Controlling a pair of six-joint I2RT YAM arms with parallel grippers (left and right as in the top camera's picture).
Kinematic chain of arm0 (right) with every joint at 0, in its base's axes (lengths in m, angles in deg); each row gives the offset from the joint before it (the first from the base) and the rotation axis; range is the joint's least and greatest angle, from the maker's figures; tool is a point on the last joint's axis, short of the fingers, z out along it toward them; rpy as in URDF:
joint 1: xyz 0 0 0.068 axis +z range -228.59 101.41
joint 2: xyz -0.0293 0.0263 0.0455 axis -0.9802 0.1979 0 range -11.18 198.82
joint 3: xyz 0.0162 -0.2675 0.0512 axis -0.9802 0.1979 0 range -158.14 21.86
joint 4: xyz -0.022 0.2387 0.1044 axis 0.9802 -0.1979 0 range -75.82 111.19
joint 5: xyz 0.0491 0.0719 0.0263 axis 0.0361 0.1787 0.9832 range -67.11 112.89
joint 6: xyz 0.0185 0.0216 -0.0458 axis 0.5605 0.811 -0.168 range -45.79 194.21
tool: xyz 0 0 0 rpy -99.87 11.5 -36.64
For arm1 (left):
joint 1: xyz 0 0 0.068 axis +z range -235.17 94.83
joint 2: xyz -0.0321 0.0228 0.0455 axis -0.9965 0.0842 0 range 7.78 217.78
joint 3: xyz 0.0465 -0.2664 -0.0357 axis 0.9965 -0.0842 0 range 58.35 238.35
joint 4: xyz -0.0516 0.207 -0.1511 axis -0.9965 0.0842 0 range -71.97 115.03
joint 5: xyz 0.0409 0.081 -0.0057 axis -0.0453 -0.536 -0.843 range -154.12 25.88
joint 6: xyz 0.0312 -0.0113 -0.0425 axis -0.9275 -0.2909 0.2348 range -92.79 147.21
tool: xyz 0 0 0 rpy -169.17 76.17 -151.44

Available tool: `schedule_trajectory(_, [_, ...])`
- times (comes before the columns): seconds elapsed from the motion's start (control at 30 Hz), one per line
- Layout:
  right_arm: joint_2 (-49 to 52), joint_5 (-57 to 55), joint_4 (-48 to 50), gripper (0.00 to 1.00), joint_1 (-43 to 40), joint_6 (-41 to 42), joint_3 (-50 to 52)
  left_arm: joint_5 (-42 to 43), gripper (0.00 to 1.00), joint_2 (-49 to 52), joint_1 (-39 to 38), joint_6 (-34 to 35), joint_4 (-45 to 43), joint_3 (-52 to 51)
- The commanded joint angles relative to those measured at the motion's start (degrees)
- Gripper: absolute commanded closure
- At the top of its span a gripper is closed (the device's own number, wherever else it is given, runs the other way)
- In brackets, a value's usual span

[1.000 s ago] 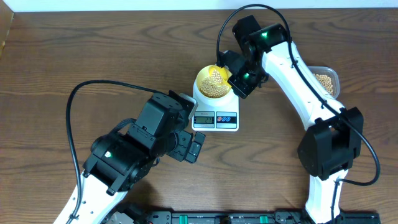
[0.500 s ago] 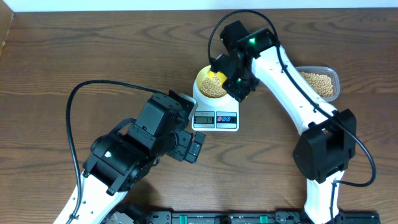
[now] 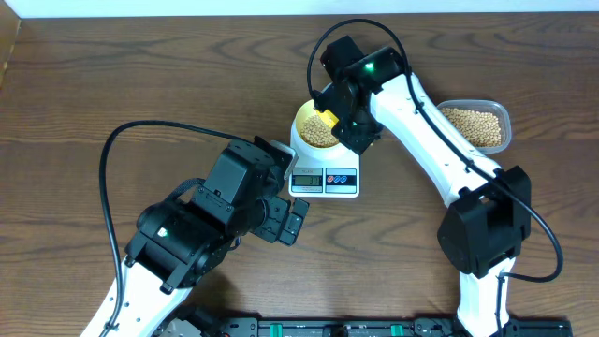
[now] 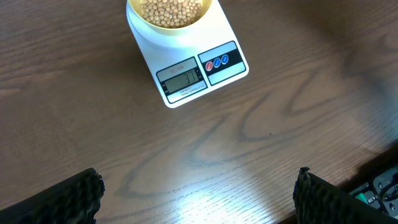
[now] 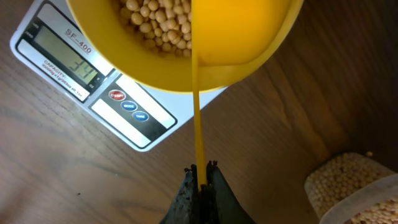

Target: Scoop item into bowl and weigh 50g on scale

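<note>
Over bowl on scale: spoon in right gripper

Right gripper above bowl rim; table before scale free.

A scale sits mid-table, toward the far edge, with a bowl on its platform behind the display and beans inside the bowl. A spoon, its handle pinched in the right gripper, hangs over the bowl's right side, and a tub holding more beans lies well to the scale's right. The left gripper hovers in front of the scale, slightly to its left.
</note>
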Motion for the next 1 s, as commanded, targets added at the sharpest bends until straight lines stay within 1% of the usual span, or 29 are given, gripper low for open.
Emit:
schedule_trajectory(0.0, [0.02, -1.51, 0.15, 0.99, 0.5, 1.01, -0.9, -0.09, 0.0, 0.22, 0.17, 0.33, 0.15, 0.7])
schedule_trajectory(0.33, [-0.02, -3.08, 0.52, 0.99, 1.81, 0.98, -0.92, -0.09, 0.0, 0.22, 0.17, 0.31, 0.13, 0.7])
schedule_trajectory(0.5, [-0.04, -6.34, 0.81, 0.99, 3.63, 1.03, -0.98, -0.09, 0.0, 0.22, 0.17, 0.33, 0.15, 0.7])
schedule_trajectory(0.7, [-0.59, -6.38, 0.7, 0.99, 4.61, 1.51, -1.18, -0.09, 0.0, 0.22, 0.17, 0.33, 0.15, 0.7])
schedule_trajectory(0.8, [-1.66, -6.12, -0.94, 0.99, 4.61, 1.88, -3.04, -0.09, 0.0, 0.22, 0.17, 0.31, 0.15, 0.7])
schedule_trajectory(0.97, [-5.53, -5.16, -5.09, 0.99, 3.67, 3.19, -9.81, -0.09, 0.0, 0.22, 0.17, 0.33, 0.15, 0.7])
